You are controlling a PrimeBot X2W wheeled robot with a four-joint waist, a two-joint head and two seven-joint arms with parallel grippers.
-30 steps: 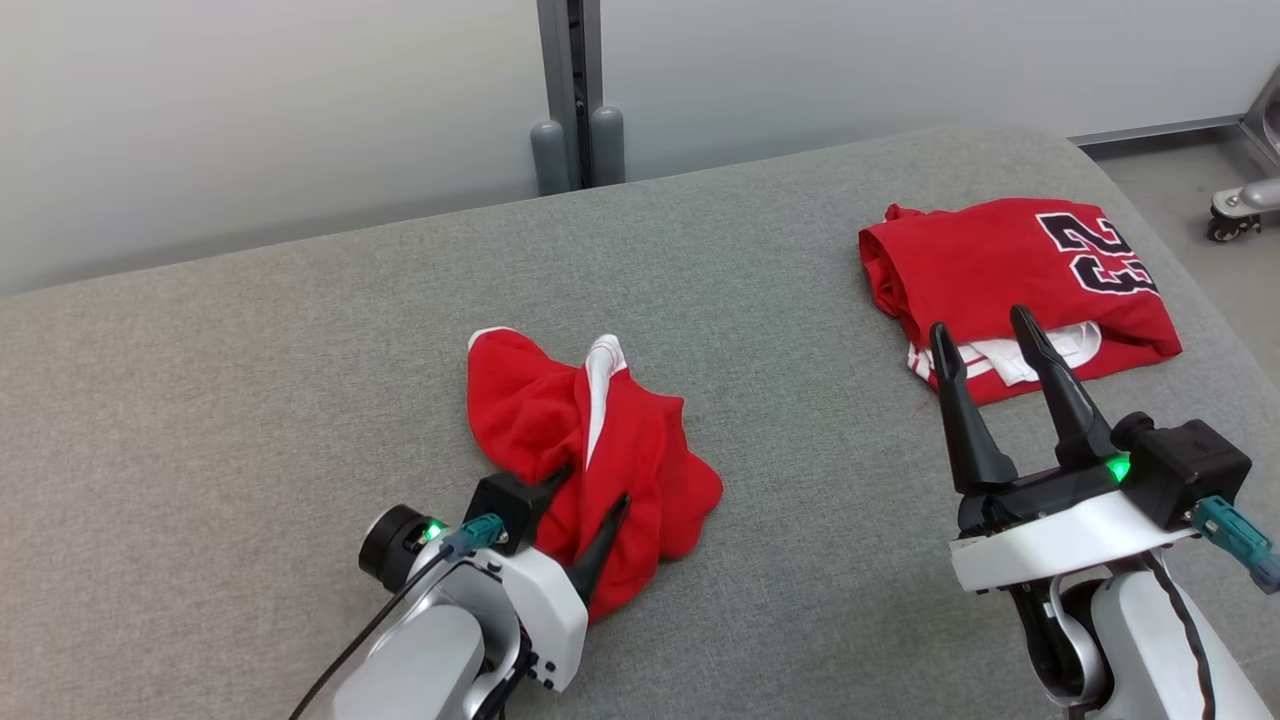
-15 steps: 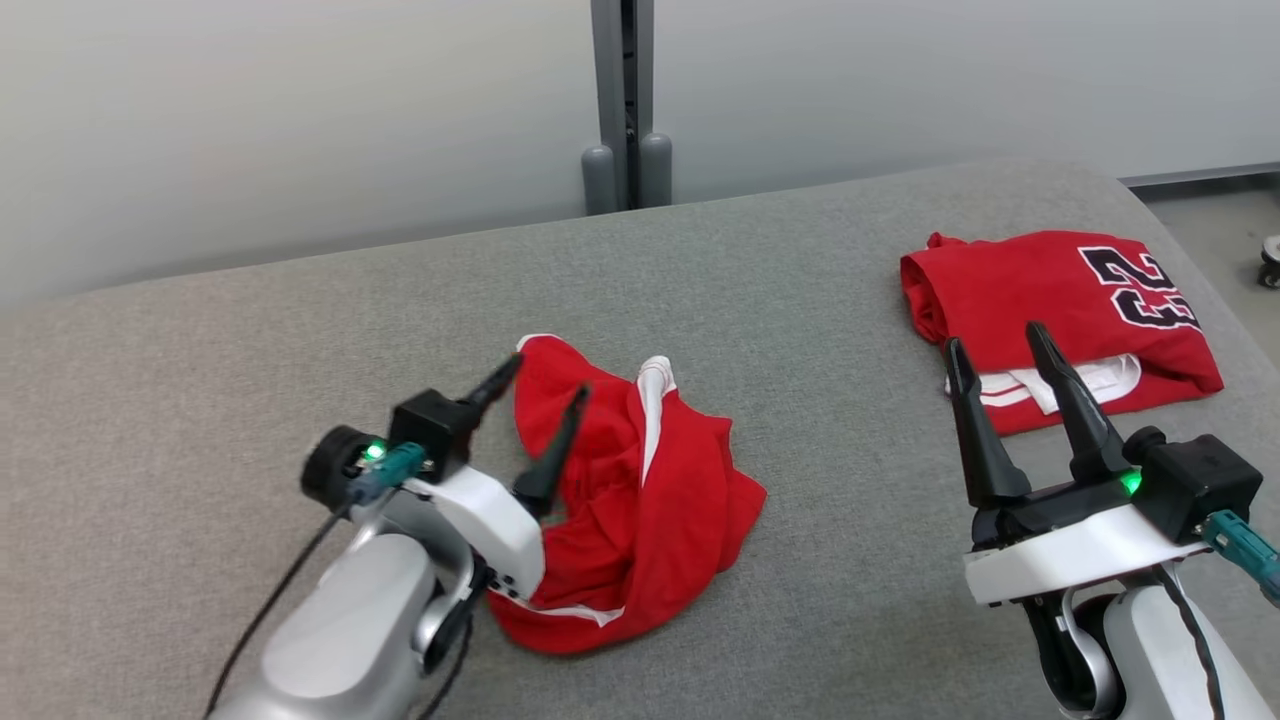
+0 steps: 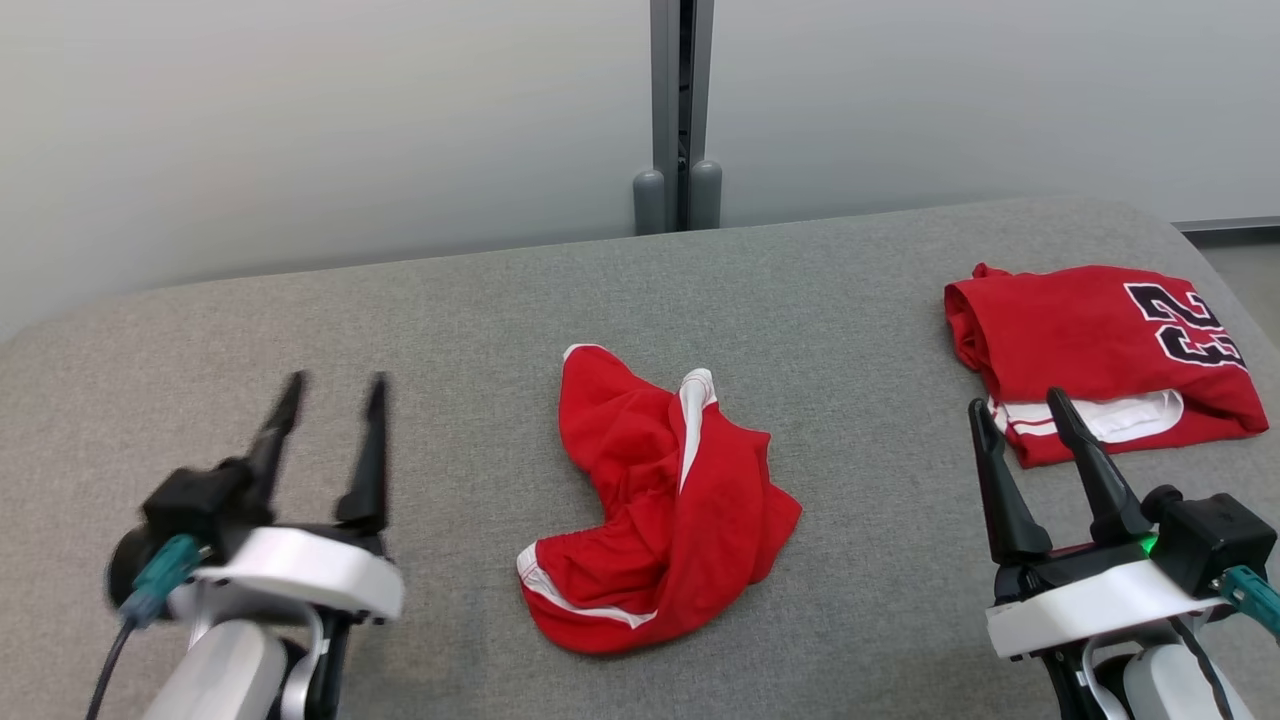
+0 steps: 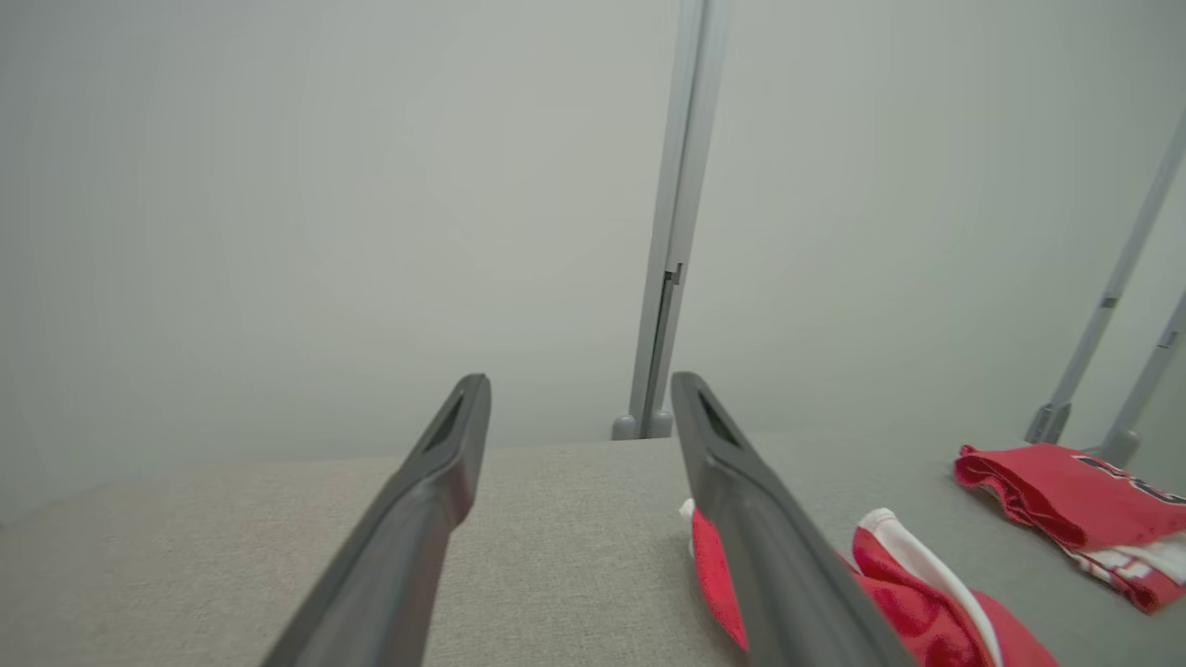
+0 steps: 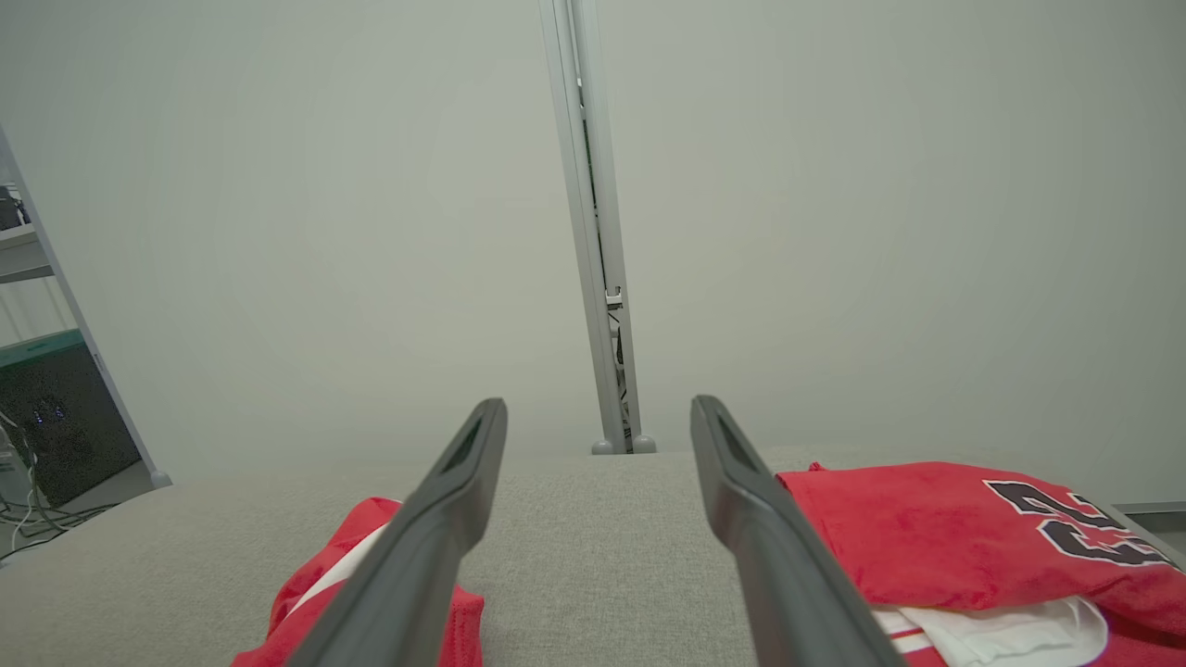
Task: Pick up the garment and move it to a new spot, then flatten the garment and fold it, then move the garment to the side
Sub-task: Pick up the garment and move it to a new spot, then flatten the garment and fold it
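A: Any writing?
B: A black "23", lying sideways, on the folded red jersey at the right of the grey table.
A: Garment?
B: Crumpled red shorts with white trim, mid-table and no longer touched. Left gripper is blurred, spread and empty. Right gripper is spread; contact with the jersey is unclear.

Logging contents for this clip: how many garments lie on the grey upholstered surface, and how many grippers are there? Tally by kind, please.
crumpled red garment with white trim: 1
folded red jersey with dark numerals: 1
dark two-finger grippers: 2, the left gripper and the right gripper
Total: 4
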